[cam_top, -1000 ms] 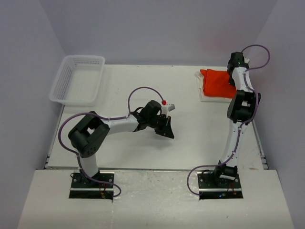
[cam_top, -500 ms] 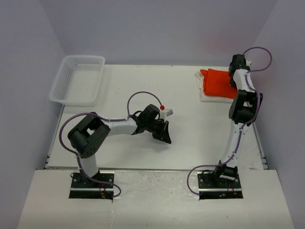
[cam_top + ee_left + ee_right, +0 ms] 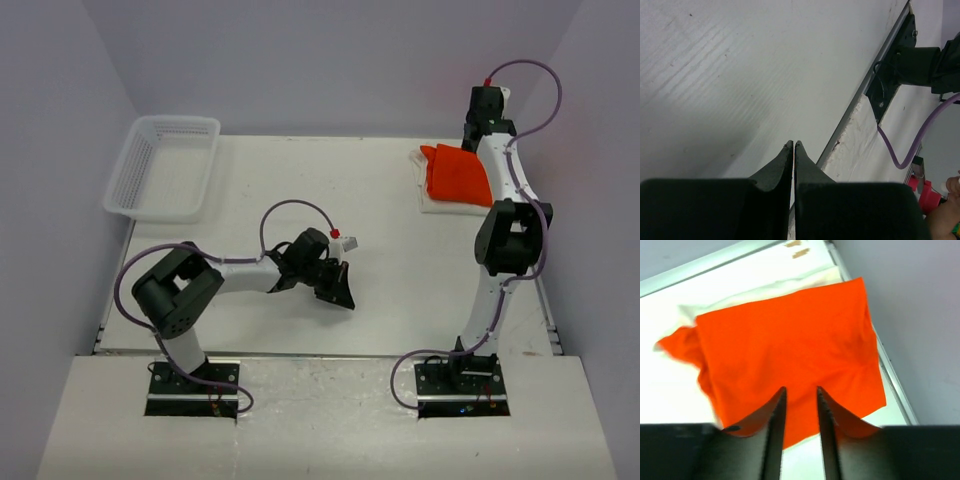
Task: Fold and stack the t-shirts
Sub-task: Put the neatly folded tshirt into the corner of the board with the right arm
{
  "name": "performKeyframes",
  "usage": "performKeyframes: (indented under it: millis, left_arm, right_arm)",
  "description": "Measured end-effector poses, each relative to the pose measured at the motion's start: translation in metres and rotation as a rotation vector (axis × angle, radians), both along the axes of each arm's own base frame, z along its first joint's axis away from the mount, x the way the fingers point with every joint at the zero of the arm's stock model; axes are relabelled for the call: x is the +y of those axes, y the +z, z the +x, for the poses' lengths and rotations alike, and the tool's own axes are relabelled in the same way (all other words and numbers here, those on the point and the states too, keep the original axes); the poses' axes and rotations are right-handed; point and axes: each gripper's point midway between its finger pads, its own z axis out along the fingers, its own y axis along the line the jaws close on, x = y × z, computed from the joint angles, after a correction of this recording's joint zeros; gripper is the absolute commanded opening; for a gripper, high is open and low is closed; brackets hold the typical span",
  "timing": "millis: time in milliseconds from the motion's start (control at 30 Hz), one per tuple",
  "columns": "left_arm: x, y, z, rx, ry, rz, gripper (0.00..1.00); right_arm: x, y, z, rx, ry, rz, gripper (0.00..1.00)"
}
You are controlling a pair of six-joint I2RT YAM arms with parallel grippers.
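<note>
Two layers in one pile at the far right corner of the table (image 3: pixel 300 190): on top, the folded orange-red t-shirt (image 3: pixel 790 345); beneath it, the cream-white t-shirt (image 3: pixel 765 290), visible only along the far, left and near edges. Well above the pile, the right gripper (image 3: pixel 800 390), jaws a little apart with nothing between them, so released rather than gripping. Near the middle of the table, well apart from the cloth, the left gripper (image 3: pixel 793 145), pinched shut on nothing. Probably the close of the stacking step. Next, likely: finish raising the right arm, then tuck in the loose sleeve (image 3: pixel 677 345) poking out at the pile's left.
</note>
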Motion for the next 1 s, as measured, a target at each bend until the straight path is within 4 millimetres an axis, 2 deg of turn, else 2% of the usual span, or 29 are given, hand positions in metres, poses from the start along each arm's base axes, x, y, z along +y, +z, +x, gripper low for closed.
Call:
performKeyframes:
  millis: [33,67,133,167,233,267,333,367,400,467,567,667,833,1000]
  left_arm:
    - [0.002,0.002,-0.002,-0.005,0.004,0.0,0.02]
    - [0.004,0.004,-0.002,-0.017,0.014,0.001,0.02]
    - [0.007,0.012,0.001,-0.056,0.038,-0.001,0.02]
    - [0.008,0.017,0.003,-0.078,0.051,-0.002,0.02]
    - [0.011,0.028,0.01,-0.14,0.093,-0.001,0.04]
    - [0.014,0.032,0.014,-0.167,0.117,0.005,0.08]
    - [0.025,0.043,0.021,-0.237,0.18,0.03,0.18]
    - [0.031,0.047,0.026,-0.276,0.217,0.053,0.24]
    - [0.04,0.052,0.031,-0.314,0.261,0.08,0.4]
    - [0.059,0.061,0.042,-0.387,0.353,0.142,0.55]
    - [0.087,0.072,0.056,-0.466,0.477,0.216,0.68]
    - [0.115,0.076,0.064,-0.523,0.575,0.294,0.73]
    - [0.143,0.069,0.068,-0.554,0.653,0.398,0.8]
    - [0.16,0.061,0.069,-0.568,0.701,0.464,0.87]
  right_arm:
    - [0.008,0.005,-0.003,-0.008,0.021,0.017,0.41]
    - [0.015,0.011,-0.005,-0.018,0.044,0.036,0.53]
    - [0.027,0.018,-0.01,-0.036,0.08,0.077,0.63]
    - [0.033,0.021,-0.013,-0.043,0.1,0.1,0.72]
    - [0.046,0.026,-0.019,-0.059,0.138,0.15,0.8]
    - [0.053,0.027,-0.023,-0.065,0.158,0.176,0.9]
    - [0.066,0.027,-0.033,-0.072,0.192,0.226,0.99]
    - [0.072,0.026,-0.039,-0.07,0.206,0.244,0.99]
    - [0.08,0.025,-0.044,-0.074,0.227,0.264,0.99]
    - [0.095,0.021,-0.058,-0.074,0.261,0.301,0.99]
    - [0.12,0.021,-0.077,-0.078,0.313,0.345,0.99]
    - [0.149,0.024,-0.098,-0.101,0.376,0.376,0.99]
    - [0.194,0.032,-0.139,-0.143,0.494,0.418,0.99]
    - [0.215,0.022,-0.181,-0.164,0.572,0.448,0.99]
